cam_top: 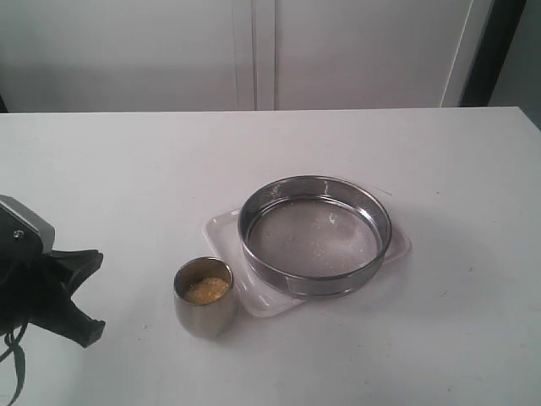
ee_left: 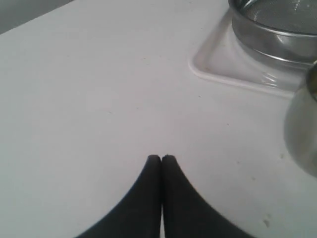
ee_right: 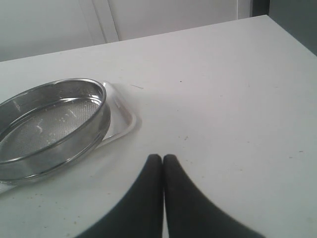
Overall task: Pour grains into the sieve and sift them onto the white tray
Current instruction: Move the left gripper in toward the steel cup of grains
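Observation:
The grains (cam_top: 207,290) are a yellow heap inside a small steel cup (cam_top: 204,315) standing on the table just left of the white tray (cam_top: 226,230). The sieve (cam_top: 338,283) rests on that tray, and its mesh holds only a few specks. My left gripper (ee_left: 161,157) is shut and empty, low over bare table to the left of the cup (ee_left: 303,134); in the exterior view the left gripper (cam_top: 84,294) sits at the left edge. Shut and empty too, my right gripper (ee_right: 162,156) hovers over the table beside the sieve (ee_right: 49,134) and the tray (ee_right: 124,113). It is outside the exterior view.
A white table (cam_top: 439,338) carries everything. Its far edge meets a pale wall with panel seams (cam_top: 264,51). A dark strip (cam_top: 494,42) stands at the back right. The tray corner (ee_left: 218,64) and the sieve rim (ee_left: 267,37) also show in the left wrist view.

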